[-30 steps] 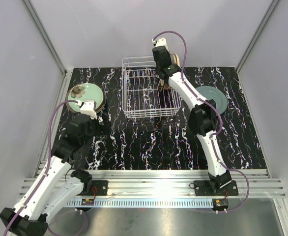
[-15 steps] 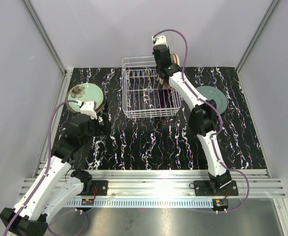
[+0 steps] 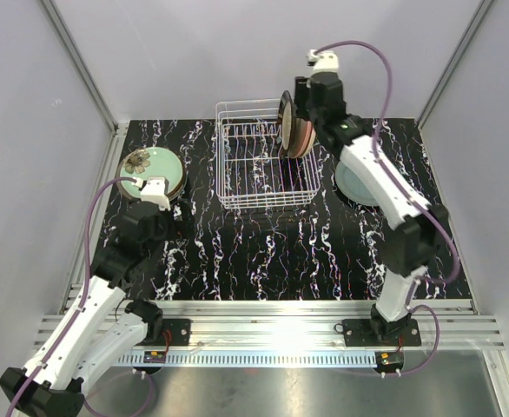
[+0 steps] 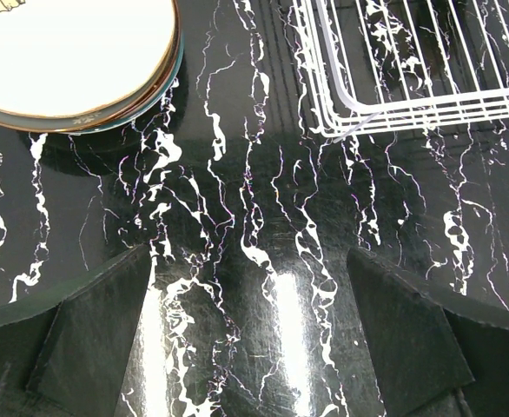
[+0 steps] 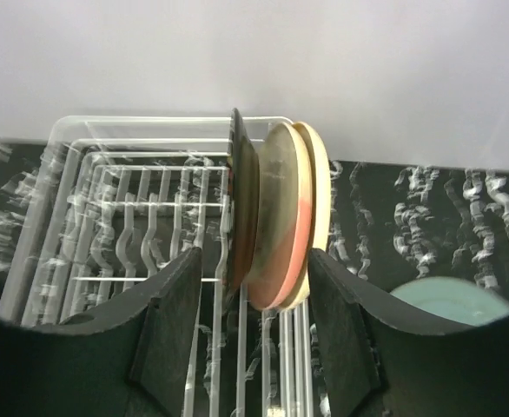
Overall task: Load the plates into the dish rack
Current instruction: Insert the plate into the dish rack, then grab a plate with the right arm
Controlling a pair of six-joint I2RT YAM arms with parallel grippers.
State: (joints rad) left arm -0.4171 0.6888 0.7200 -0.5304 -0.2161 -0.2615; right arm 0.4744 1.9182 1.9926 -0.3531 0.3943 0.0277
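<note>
Several plates stand on edge at the right end of the white wire dish rack point(image 3: 259, 169) point(image 5: 133, 208), among them a dark one point(image 5: 240, 208), an orange one point(image 5: 280, 217) point(image 3: 296, 136) and a beige one point(image 5: 318, 187). My right gripper point(image 5: 254, 258) point(image 3: 300, 115) hovers over them, open, a finger on either side of them. A mint-green floral plate point(image 3: 150, 167) tops a stack point(image 4: 72, 61) at the left. My left gripper point(image 4: 254, 347) point(image 3: 156, 198) hangs open over bare table just in front of that stack. A teal plate point(image 3: 359, 187) point(image 5: 454, 300) lies flat right of the rack, partly behind my right arm.
The table top point(image 3: 263, 252) is black marble-patterned with grey walls on three sides. The rack's near left corner point(image 4: 341, 122) shows at the upper right of the left wrist view. An aluminium rail point(image 3: 263, 317) runs along the near edge.
My right gripper has opened and risen out of the rack, swinging right and back; the plates it reached down to now stand alone in the rack. The left arm has not moved.
</note>
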